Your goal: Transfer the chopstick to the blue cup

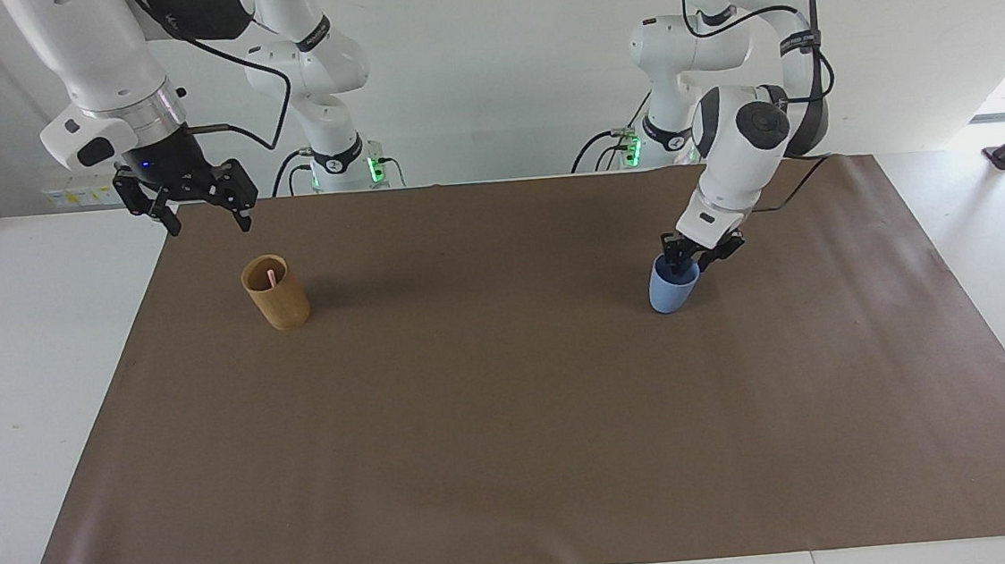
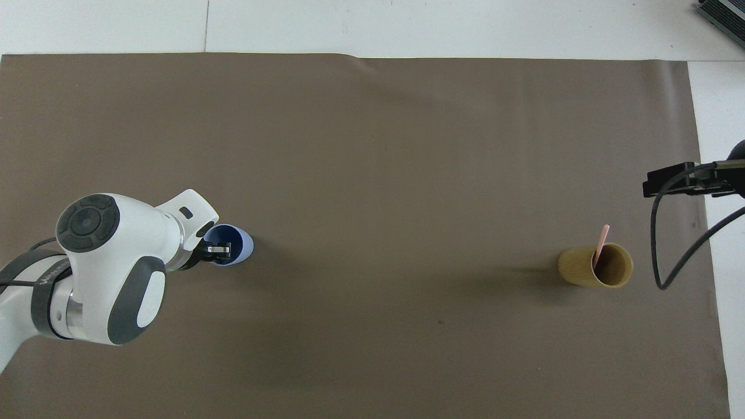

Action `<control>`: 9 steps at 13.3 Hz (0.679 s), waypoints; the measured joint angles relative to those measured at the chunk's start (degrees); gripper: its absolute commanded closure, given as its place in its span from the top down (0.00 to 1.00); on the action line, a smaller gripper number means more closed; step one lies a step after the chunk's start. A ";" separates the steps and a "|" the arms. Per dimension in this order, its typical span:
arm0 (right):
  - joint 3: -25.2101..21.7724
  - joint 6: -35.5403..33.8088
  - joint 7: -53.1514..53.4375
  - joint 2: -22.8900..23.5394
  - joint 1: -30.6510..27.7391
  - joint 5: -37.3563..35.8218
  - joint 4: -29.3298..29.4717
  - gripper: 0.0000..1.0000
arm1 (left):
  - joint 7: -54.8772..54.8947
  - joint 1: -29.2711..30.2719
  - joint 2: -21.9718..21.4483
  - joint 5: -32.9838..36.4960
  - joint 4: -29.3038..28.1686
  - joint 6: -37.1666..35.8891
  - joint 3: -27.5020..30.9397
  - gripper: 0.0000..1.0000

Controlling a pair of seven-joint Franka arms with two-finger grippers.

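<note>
Two Franka arms at a table covered by a brown paper mat. The blue cup stands upright on the mat toward the left arm's end of the table. The left gripper is down at the cup's rim on the side away from the wooden cup; one finger appears to reach inside the mouth and the other to lie outside the wall, so the fingers look drawn in on the rim, though firm contact cannot be confirmed. In the overhead view the same gripper overlaps the cup at its edge.

The chopstick, light pink, stands tilted inside the tan wooden cup, its upper end projecting above the rim. This cup stands upright toward the right arm's end of the table, well apart from the blue cup.

The right gripper waits, raised over the mat's edge near the wooden cup, fingers spread apart and empty.
</note>
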 measured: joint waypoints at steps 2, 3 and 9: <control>0.04 0.00 0.00 0.00 0.01 0.00 0.00 1.00 | 0.01 -0.01 0.12 0.00 1.11 0.18 0.06 0.00; 0.11 0.00 0.00 0.00 0.03 0.00 0.00 1.00 | 0.05 -0.01 0.24 0.00 2.32 0.16 0.09 0.00; 0.11 0.24 0.00 0.00 0.03 0.00 -0.02 1.00 | -4.71 -4.77 1.12 -0.01 14.63 -10.07 -0.02 0.00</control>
